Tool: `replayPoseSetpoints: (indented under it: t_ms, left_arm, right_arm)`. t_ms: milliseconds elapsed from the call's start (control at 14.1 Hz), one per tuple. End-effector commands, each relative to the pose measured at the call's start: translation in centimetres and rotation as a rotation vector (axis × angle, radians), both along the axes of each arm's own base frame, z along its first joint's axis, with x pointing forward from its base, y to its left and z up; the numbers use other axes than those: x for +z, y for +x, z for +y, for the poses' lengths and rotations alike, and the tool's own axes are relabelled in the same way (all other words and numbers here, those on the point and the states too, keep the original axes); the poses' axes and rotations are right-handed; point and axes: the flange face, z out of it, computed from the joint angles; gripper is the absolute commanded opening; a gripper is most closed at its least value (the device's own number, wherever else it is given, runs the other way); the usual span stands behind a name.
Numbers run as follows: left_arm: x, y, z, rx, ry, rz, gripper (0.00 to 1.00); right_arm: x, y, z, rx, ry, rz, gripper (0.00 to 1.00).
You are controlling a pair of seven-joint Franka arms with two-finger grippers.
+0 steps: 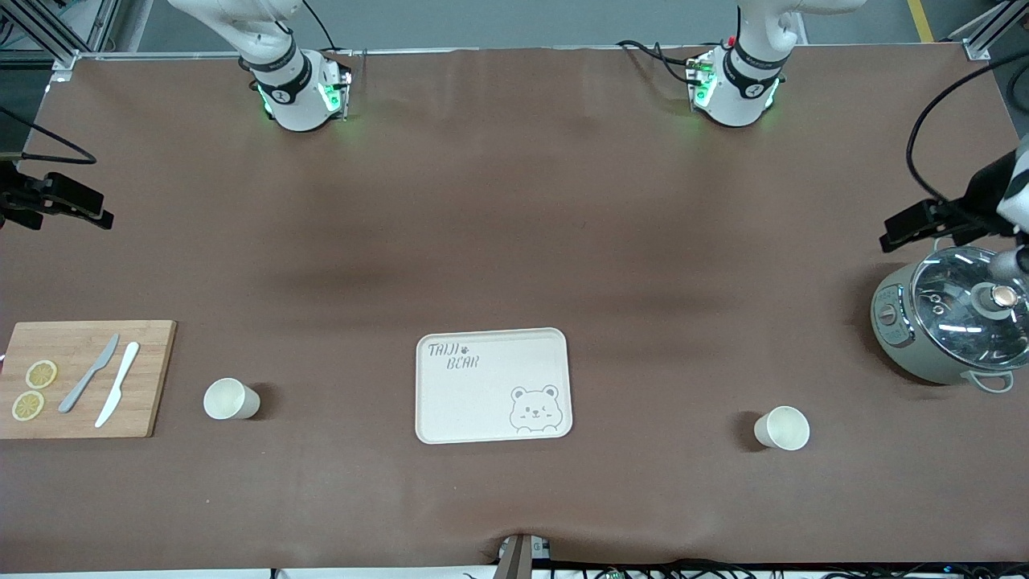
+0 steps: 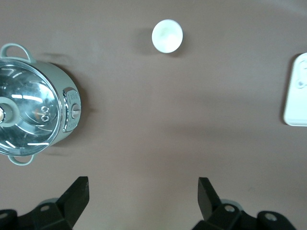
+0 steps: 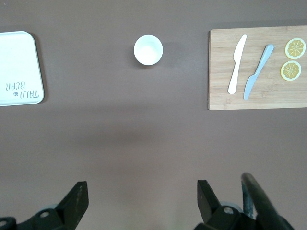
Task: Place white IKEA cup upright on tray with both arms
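My right gripper [image 3: 139, 199] hangs over bare brown table [image 1: 514, 241] at the right arm's end, its fingers [image 3: 76, 199] spread wide and holding nothing. On the table below it, toward that end, a wooden cutting board [image 1: 80, 378] carries two lemon slices [image 1: 34, 389], a grey knife [image 1: 88, 373] and a white knife [image 1: 117, 395]. Just beside the board, toward the middle, one white cup [image 1: 230, 399] stands upright, well apart from this gripper.

The cream tray [image 1: 492, 386] lies flat mid-table between the two cups, with nothing on it; each wrist view catches only its edge.

The second white cup [image 1: 783, 427] stands upright toward the left arm's end. My left gripper [image 2: 144, 199] hangs over bare table there, fingers [image 2: 76, 196] spread and holding nothing, the cup well clear of it and a lidded pot [image 1: 953, 322] off to one side.
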Motion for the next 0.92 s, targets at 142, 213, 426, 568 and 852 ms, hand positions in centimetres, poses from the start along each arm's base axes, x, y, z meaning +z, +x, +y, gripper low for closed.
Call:
replayPoseSetpoints:
  t_ms: [142, 213, 426, 568, 852]
  left_arm:
    - [-5.1, 3.3, 1.7, 0.002, 0.039, 0.024, 1.00]
    - [-6.3, 4.1, 1.5, -0.001, 0.043, 0.018, 1.00]
    - [-10.0, 6.4, 1.6, -0.022, 0.047, -0.007, 1.00]
    - [-13.0, 7.8, 2.7, -0.014, 0.048, -0.013, 1.00]
    - [-18.3, 10.1, 3.1, -0.047, 0.055, -0.040, 1.00]
  right_arm:
    - [0.1, -0.2, -0.2, 0.017, 0.013, 0.003, 1.00]
    - [0.0, -0.2, -0.1, 0.049, 0.015, 0.004, 1.00]
    - [-0.7, 0.3, -0.4, 0.079, 0.016, 0.010, 1.00]
    - [-1.5, 1.2, -0.6, 0.072, 0.017, -0.004, 1.00]
    - [-5.9, 5.4, -1.1, 0.062, 0.024, -0.060, 1.00]
